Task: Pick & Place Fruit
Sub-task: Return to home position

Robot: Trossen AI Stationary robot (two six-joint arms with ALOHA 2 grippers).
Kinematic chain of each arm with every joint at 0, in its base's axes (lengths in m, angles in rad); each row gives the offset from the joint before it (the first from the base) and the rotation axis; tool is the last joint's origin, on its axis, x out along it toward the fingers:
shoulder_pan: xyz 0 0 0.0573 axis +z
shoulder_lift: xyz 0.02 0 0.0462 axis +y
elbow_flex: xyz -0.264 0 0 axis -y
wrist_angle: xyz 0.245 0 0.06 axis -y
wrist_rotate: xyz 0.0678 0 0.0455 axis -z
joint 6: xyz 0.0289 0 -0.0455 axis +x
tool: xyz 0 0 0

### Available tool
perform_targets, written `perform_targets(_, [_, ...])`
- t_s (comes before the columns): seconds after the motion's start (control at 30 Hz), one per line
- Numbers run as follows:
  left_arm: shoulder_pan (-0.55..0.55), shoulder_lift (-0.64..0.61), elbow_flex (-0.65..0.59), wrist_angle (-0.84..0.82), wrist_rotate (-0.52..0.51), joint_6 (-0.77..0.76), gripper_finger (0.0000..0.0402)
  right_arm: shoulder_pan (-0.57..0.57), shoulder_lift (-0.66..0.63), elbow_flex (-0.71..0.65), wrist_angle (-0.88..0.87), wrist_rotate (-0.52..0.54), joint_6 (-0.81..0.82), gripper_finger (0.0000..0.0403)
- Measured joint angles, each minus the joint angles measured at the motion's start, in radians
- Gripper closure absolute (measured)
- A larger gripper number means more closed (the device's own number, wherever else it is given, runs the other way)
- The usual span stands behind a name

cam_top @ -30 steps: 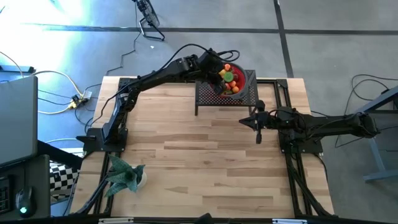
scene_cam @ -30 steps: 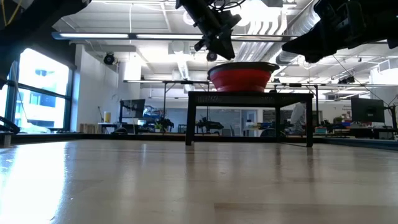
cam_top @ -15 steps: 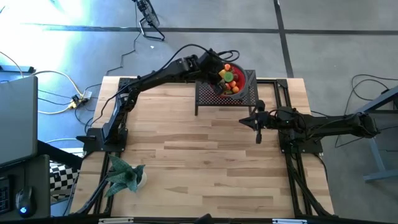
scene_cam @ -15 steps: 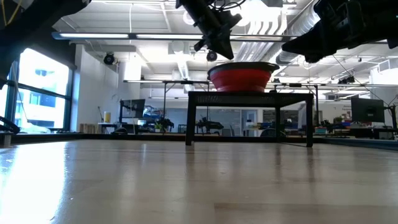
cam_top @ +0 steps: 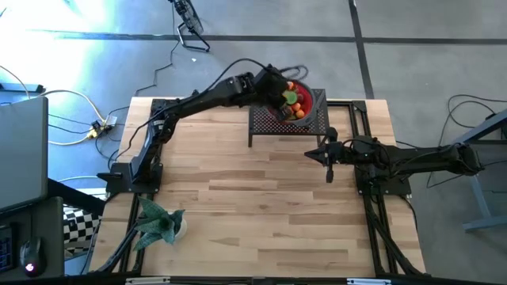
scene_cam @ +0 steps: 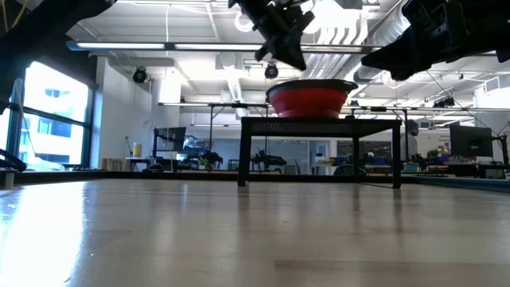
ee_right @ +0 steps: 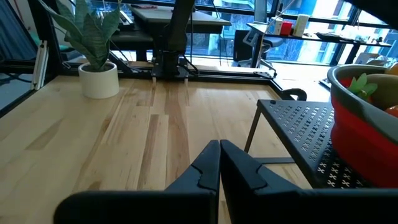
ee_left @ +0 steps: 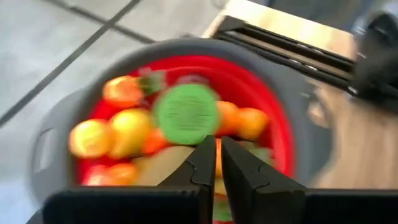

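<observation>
Finds the fruit (cam_top: pixel 291 100) heaped in a red strainer (scene_cam: pixel 309 99) with a grey rim, set on a black perforated shelf (cam_top: pixel 269 123) at the far edge of the wooden table (cam_top: pixel 238 182). Notes a green-faced piece (ee_left: pixel 186 114) topmost in the heap. Places the left gripper (ee_left: pixel 217 142) in the air just above the strainer, fingers pressed together, gripping nothing. Records the right gripper (ee_right: pixel 219 146) near the shelf's front right corner, over bare tabletop, fingers likewise together and empty. Logs a potted plant (cam_top: pixel 161 222) at the near left corner.
</observation>
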Motion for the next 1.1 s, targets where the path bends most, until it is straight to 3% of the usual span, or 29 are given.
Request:
perform_targets(0.33, [-0.166, -0.004, 0.0, 0.006, 0.004, 0.188, 0.0378, 0.0, 0.0, 0.0, -0.004, 0.002, -0.008, 0.0398])
perform_targets(0.73, [-0.322, -0.018, -0.001, 0.006, 0.006, 0.235, 0.0378, 0.0, 0.0, 0.0, -0.026, 0.002, -0.008, 0.0398])
perform_targets(0.93, [-0.364, -0.018, -0.001, -0.038, 0.055, 0.24, 0.0378, 0.0, 0.0, 0.0, -0.028, 0.003, -0.004, 0.0398])
perform_targets(1.1, [-0.388, -0.018, -0.071, 0.016, 0.058, 0.236, 0.0378, 0.0, 0.0, 0.0, -0.028, 0.003, -0.003, 0.0398])
